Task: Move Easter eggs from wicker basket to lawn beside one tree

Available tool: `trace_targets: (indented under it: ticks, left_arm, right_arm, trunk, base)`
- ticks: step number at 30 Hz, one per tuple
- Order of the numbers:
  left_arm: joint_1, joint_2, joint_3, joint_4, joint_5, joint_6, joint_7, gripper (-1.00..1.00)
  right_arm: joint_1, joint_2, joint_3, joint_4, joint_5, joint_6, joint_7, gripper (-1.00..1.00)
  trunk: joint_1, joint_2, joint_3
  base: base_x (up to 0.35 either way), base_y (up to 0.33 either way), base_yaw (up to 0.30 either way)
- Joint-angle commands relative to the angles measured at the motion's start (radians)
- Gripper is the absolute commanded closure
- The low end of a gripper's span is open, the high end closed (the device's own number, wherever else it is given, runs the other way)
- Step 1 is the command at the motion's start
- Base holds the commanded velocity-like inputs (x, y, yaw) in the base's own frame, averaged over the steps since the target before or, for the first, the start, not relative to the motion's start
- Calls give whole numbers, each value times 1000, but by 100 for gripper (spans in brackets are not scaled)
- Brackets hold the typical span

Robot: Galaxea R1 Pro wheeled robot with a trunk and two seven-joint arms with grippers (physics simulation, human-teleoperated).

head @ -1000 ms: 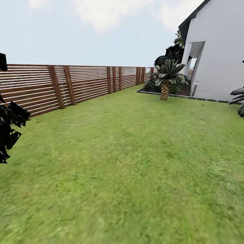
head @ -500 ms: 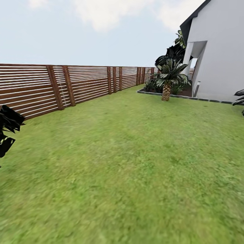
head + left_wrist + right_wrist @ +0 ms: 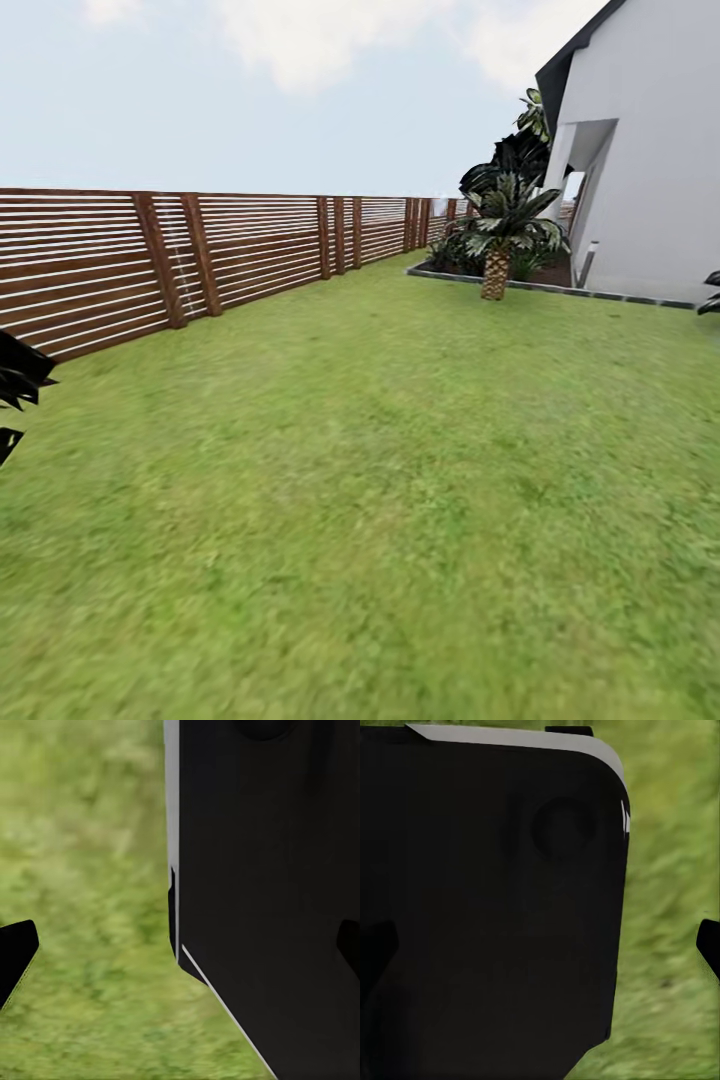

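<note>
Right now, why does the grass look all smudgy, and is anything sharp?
In the head view the lawn nearest the camera is smeared, while the wooden fence and the short palm look crisper. In both wrist views the grass is soft and out of focus behind a big dark robot part.

Flat, even daylight from a pale, cloud-streaked sky [image 3: 300, 90] washes the lawn [image 3: 400, 480], which shows no distinct cast shadows and no glare. The grass blurs to a smear toward the near edge of the head view, while the slatted wooden fence [image 3: 250, 250] and the white house wall [image 3: 650, 180] stay fairly crisp. In both wrist views the turf is soft and out of focus behind near-black, featureless robot bodywork [image 3: 270, 892].
</note>
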Motion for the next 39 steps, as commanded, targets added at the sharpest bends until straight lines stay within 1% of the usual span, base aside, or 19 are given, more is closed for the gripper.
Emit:
trace_targets:
  ticks: [1, 39]
  left_arm:
    - [0, 0, 0, -1, 0, 0, 0, -100]
    - [0, 0, 0, -1, 0, 0, 1, -100]
  right_arm:
    - [0, 0, 0, 0, 0, 0, 0, -100]
    - [0, -1, 0, 0, -2, 0, 0, -100]
  trunk:
    - [1, 0, -1]
    - [1, 0, -1]
  base:
    - [324, 86, 0]
    - [324, 86, 0]
